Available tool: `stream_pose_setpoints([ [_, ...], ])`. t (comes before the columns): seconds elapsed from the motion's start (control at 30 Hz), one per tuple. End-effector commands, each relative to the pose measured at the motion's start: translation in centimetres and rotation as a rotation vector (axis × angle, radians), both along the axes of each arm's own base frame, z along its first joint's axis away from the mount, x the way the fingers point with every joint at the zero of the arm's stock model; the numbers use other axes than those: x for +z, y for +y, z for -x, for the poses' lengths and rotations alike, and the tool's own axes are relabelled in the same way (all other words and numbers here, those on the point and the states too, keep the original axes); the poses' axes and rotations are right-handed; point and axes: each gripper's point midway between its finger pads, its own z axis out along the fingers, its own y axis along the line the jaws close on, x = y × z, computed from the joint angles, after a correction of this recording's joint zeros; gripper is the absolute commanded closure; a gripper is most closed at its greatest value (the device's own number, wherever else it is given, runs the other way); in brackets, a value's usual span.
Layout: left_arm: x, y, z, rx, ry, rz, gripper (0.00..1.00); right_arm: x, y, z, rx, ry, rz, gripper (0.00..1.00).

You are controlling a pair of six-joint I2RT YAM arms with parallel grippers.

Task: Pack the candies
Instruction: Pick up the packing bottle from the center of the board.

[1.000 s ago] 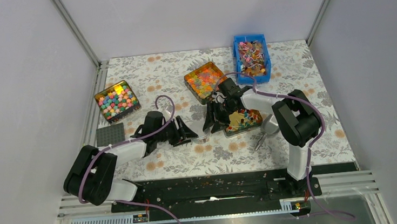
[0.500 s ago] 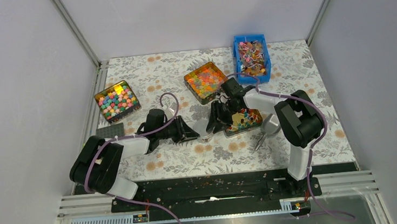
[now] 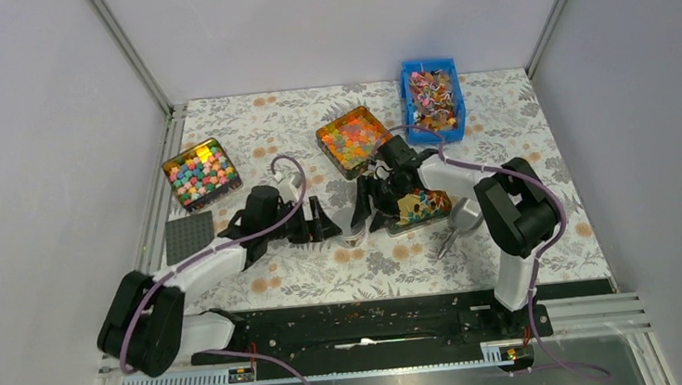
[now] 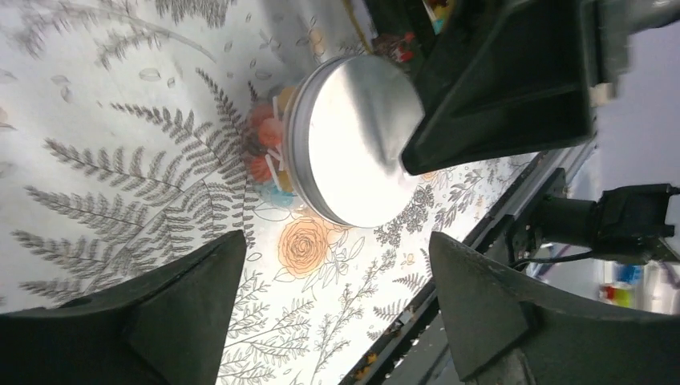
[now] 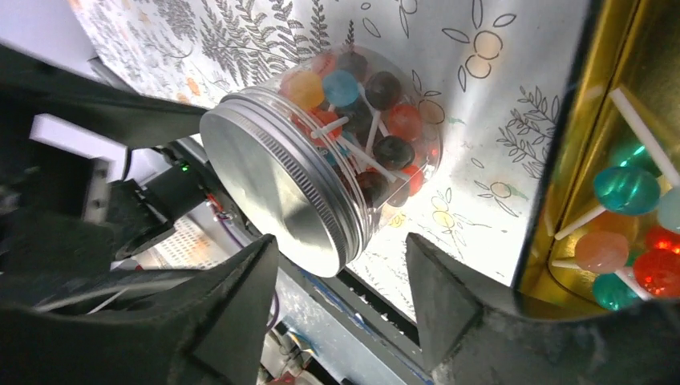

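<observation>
Capped jar [image 3: 351, 221] sits loose between both grippers, so there's a knock-over risk.
Top: left gripper [image 3: 326, 225] is just left of the jar, right gripper [image 3: 370, 214] just right of it, gold tin [image 3: 420, 206] further right. The jar is upright. Left wrist: fingers [image 4: 184, 321] spread wide, holding nothing, lid [image 4: 353, 152] ahead. The right arm's fingertip meets the lid edge, so a nudge could tip the jar. Right wrist: jaws part-open, empty. Candies [image 5: 353, 104] are inside the jar. Closing off-centre could squirt it away.
</observation>
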Motion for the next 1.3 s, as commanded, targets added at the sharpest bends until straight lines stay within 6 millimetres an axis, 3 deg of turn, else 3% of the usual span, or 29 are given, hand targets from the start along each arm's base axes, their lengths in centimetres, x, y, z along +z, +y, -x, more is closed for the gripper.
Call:
stream_pose_setpoints([
  [0.0, 4.4, 1.6, -1.7, -0.037, -0.281, -0.105, 0.13, -0.7, -1.4, 1.0, 0.030, -0.032, 0.110, 0.28],
  [0.23, 9.1, 3.2, -1.7, -0.112, -0.609, -0.175, 0.11, 3.5, -1.2, 0.2, 0.002, -0.146, 0.062, 0.14],
  [0.33, 9.6, 3.5, -1.2, -0.151, -0.739, -0.183, 0.05, 5.0, -1.5, 0.1, -0.006, -0.193, 0.047, 0.11],
  [0.43, 8.6, 2.8, 0.6, -0.308, -0.861, -0.167, 0.04, 6.5, -1.9, 0.3, -0.014, -0.249, 0.037, 0.09],
  [0.57, 8.1, 1.8, 1.8, -0.327, -0.911, -0.064, 0.01, 8.2, -2.8, 0.3, -0.032, -0.331, 0.040, 0.05],
  [0.8, 5.5, 0.0, 2.8, -0.257, -0.758, 0.113, 0.01, 9.9, -4.4, 0.6, -0.073, -0.418, 0.050, 0.01],
  [1.1, 0.6, -2.2, 2.5, -0.244, -0.649, 0.073, 0.01, 10.1, -5.2, 0.8, -0.103, -0.425, 0.052, 0.00],
  [1.27, -1.4, -2.4, 1.3, -0.190, -0.643, -0.011, 0.01, 10.7, -5.9, 0.9, -0.130, -0.448, 0.051, 0.01],
])
